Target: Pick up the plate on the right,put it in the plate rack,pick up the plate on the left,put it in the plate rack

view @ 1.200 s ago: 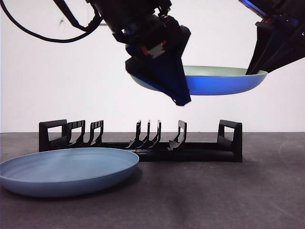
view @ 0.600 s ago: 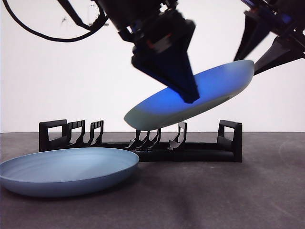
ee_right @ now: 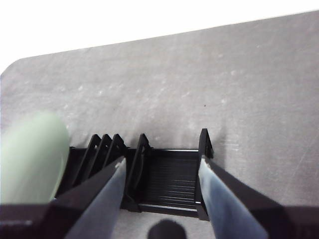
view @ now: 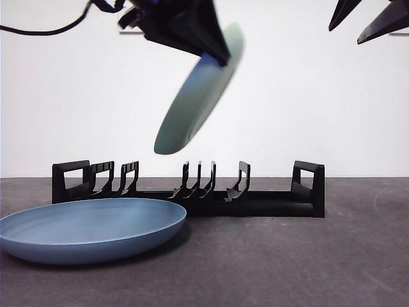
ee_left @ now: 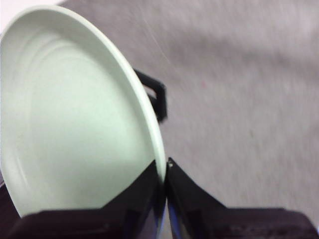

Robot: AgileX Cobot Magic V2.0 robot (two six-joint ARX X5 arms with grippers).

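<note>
A pale green plate (view: 198,96) hangs steeply tilted, almost on edge, above the middle of the plate rack (view: 192,195). My left gripper (view: 214,54) is shut on its upper rim; in the left wrist view the jaws (ee_left: 166,172) pinch the rim of the plate (ee_left: 75,124). My right gripper (view: 358,22) is open and holds nothing at the top right corner. In the right wrist view the right gripper (ee_right: 162,159) is above the rack's (ee_right: 167,174) end, with the green plate (ee_right: 30,154) off to one side. The blue plate (view: 89,227) lies flat on the table at front left.
The black rack stands across the middle of the dark table (view: 287,262), with upright prongs and a loop handle (view: 310,182) at each end. The blue plate lies just in front of the rack's left half. One rack handle (ee_left: 157,97) shows behind the green plate.
The green plate went from level to steeply tilted and moved up and left with the left gripper. The right gripper let go of its rim and rose to the top right corner.
</note>
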